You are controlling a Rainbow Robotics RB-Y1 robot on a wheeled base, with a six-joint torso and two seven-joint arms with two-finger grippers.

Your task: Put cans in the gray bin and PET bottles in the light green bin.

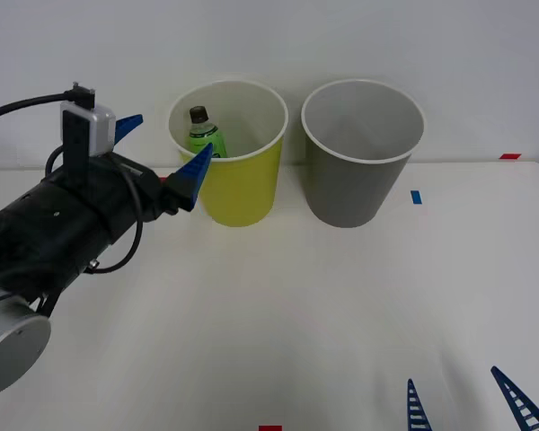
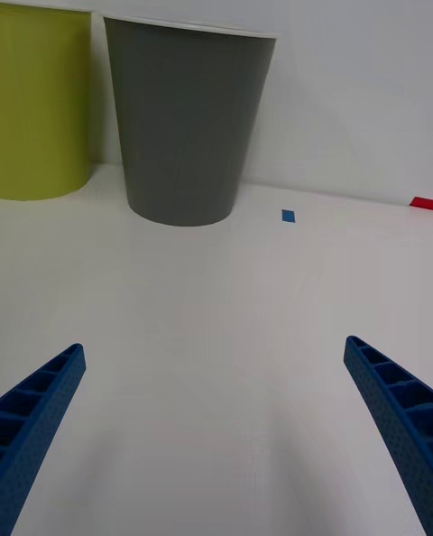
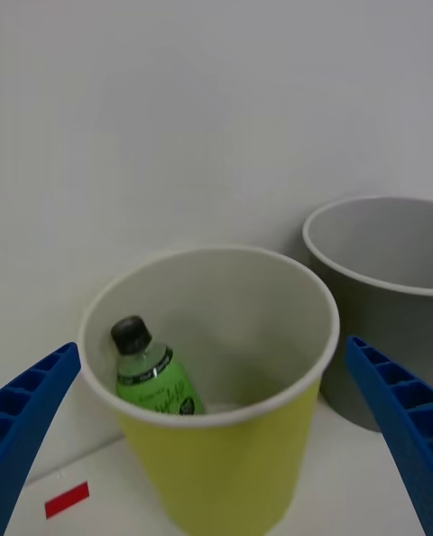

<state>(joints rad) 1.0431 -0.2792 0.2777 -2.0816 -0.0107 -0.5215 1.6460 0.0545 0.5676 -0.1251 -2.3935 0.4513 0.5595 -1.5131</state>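
Note:
The PET bottle (image 1: 203,135) (image 3: 152,372), clear with a green label and black cap, stands leaning inside the light green bin (image 1: 242,193) (image 3: 225,464) (image 2: 41,103). To its right stands the gray bin (image 1: 359,180) (image 2: 185,121) (image 3: 379,265), with nothing visible inside. My left gripper (image 1: 162,153) (image 3: 216,428) hangs open in the air just left of and above the light green bin's rim, holding nothing. At the table's near right edge my right gripper (image 1: 467,400) (image 2: 212,428) rests open and low, facing the gray bin. No cans are in view.
A white wall rises right behind both bins. Small tape marks lie on the white table (image 1: 296,305): a blue tape mark (image 1: 416,197) (image 2: 288,217) right of the gray bin, and a red tape mark (image 1: 510,156) at the far right.

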